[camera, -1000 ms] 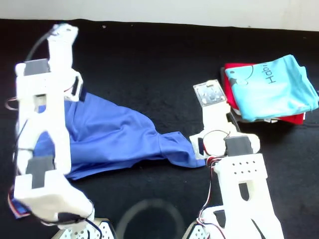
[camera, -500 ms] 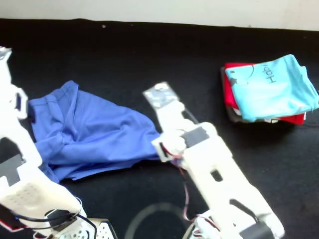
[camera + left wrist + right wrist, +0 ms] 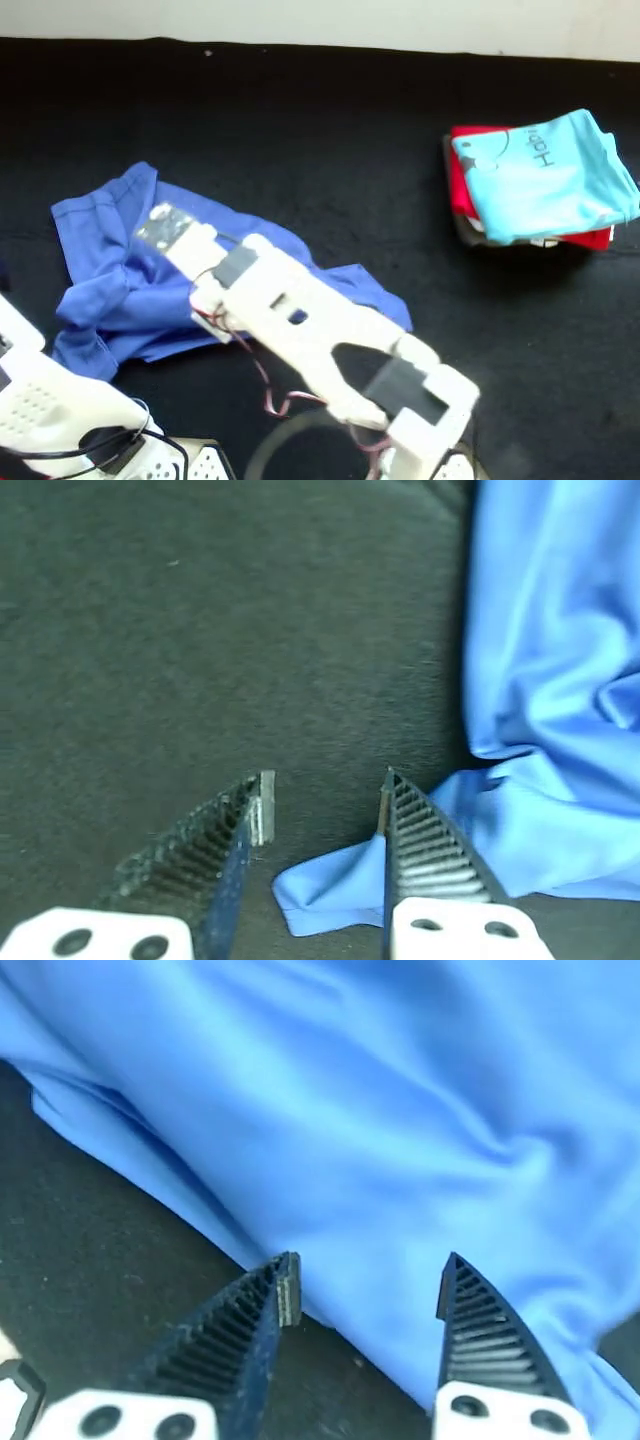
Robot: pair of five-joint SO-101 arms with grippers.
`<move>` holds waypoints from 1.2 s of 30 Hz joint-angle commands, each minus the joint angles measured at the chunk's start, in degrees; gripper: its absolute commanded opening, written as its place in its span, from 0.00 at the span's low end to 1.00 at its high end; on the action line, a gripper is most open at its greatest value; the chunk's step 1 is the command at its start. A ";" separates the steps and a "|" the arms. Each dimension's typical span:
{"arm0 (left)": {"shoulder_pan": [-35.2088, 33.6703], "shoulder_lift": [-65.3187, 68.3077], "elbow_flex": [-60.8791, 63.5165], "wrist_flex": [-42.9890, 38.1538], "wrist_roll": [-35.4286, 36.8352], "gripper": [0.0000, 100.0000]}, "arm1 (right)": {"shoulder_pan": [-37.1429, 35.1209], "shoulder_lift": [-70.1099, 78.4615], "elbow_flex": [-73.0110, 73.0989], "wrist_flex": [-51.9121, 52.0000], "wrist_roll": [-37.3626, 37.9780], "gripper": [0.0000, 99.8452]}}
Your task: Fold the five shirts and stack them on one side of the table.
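Note:
A crumpled blue shirt (image 3: 120, 270) lies on the black table (image 3: 300, 130) at the left. The right arm stretches across it from the front, and my right gripper (image 3: 367, 1286) stands open just above the blue cloth (image 3: 380, 1110) near its edge. My left gripper (image 3: 323, 802) is open with nothing between its fingers, low over bare table beside a corner of the blue shirt (image 3: 540, 720). The left arm's base (image 3: 50, 410) sits at the front left. Folded shirts, a cyan one (image 3: 545, 175) on a red one (image 3: 465, 190), are stacked at the right.
A white wall edge (image 3: 320, 20) runs along the back of the table. A round grey ring (image 3: 280, 440) lies on the table near the front between the arm bases.
The right arm has swung left across the table onto the blue shirt. The left arm has pulled back to the front left corner. The shirt still lies bunched up at the left.

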 commanded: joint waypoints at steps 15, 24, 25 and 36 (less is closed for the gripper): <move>-1.10 -0.40 -2.42 0.44 -0.97 0.18 | 27.65 15.16 -24.22 7.08 1.93 0.01; 3.65 -0.40 -2.15 0.79 -0.70 0.18 | 39.69 15.52 -39.78 11.38 13.71 0.01; 4.18 -0.40 -2.15 0.79 -0.70 0.18 | 40.40 15.52 -40.48 11.38 14.07 0.02; 6.73 -0.40 -2.42 0.79 -0.70 0.18 | 38.99 15.08 -55.52 27.38 5.45 0.23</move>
